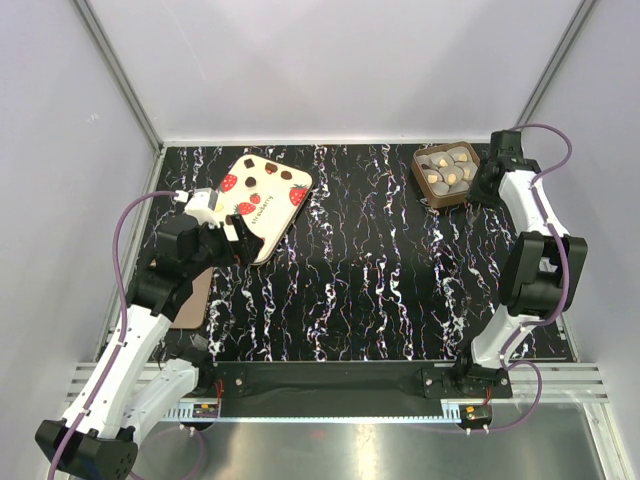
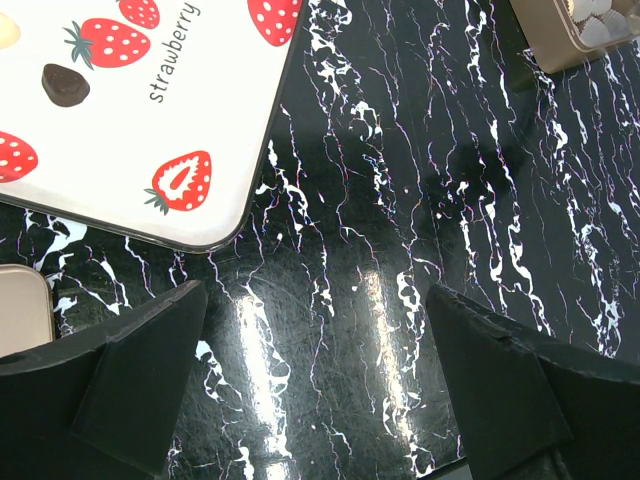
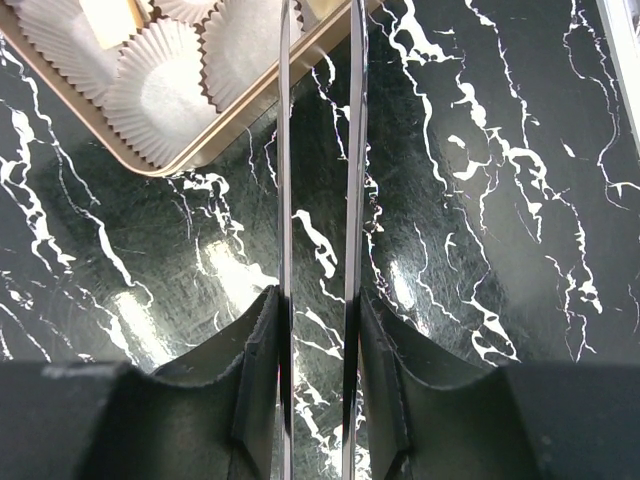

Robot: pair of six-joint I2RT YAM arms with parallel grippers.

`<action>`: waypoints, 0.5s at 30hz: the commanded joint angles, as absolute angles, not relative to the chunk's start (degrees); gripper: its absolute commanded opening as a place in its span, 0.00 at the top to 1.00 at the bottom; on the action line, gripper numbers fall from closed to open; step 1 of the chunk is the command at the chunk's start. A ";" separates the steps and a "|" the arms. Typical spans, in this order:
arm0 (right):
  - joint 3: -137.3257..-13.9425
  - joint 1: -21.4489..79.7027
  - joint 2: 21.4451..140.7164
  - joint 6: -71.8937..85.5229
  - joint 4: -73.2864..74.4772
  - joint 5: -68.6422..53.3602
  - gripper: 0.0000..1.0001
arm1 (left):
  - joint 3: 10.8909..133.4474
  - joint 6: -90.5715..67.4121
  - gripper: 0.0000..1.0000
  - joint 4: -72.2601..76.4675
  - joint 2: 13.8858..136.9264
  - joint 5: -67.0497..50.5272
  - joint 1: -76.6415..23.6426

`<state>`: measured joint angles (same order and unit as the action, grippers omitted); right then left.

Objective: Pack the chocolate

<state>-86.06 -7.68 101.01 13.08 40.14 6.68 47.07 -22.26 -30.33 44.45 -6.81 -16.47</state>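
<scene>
- Jaws, left gripper point(image 2: 315, 300): spread wide, nothing between them, only bare worktop point(image 1: 370, 290) showing in the gap.
- Jaws, right gripper point(image 3: 318, 310): pulled in to a narrow slot and clamped on metal tongs point(image 3: 353, 150). One thin blade lies flat against each inner face. Worktop shows between the blades, and nothing is caught there.
- Chocolate point(image 1: 446, 172): small pieces, pale gold and one dark, sitting in a small square brown tray point(image 1: 428, 192) at 1 o'clock on the worktop, near the back edge.
- Top view: right gripper point(image 1: 490, 178) is just beside the tray, at its 3 o'clock.
- Right wrist view: the tray corner point(image 3: 205, 150) sits at 11 o'clock with white pleated paper cups point(image 3: 160, 90) inside. The two nearest cups are empty, and a pale gold piece is cut off by the top edge. The blades run up to 12 o'clock across the tray's edge; I can't tell whether they touch it.
- Cream strawberry lid point(image 1: 268, 195) lies flat at 10 o'clock on the worktop, well apart from the tray.
- Top view: left gripper point(image 1: 238, 240) is at the lid's 7 o'clock edge.
- Left wrist view: the rounded corner of the lid point(image 2: 120, 120) is at 10 o'clock, clear of both fingers, and the tray is just visible at 1 o'clock.
- A flat tan piece point(image 1: 197, 295) lies at 9 o'clock on the worktop, partly under the left arm. Its corner shows at the left edge of the left wrist view point(image 2: 20, 310).
</scene>
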 commanded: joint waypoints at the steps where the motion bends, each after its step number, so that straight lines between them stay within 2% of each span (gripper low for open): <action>1: -89.21 -7.91 102.56 12.04 38.05 8.26 0.64 | 47.72 -21.36 0.01 -28.39 44.30 -6.15 -16.17; 15: -92.46 -7.91 105.56 12.57 39.99 10.72 0.63 | 47.99 -21.27 0.01 -28.30 44.74 -6.15 -16.17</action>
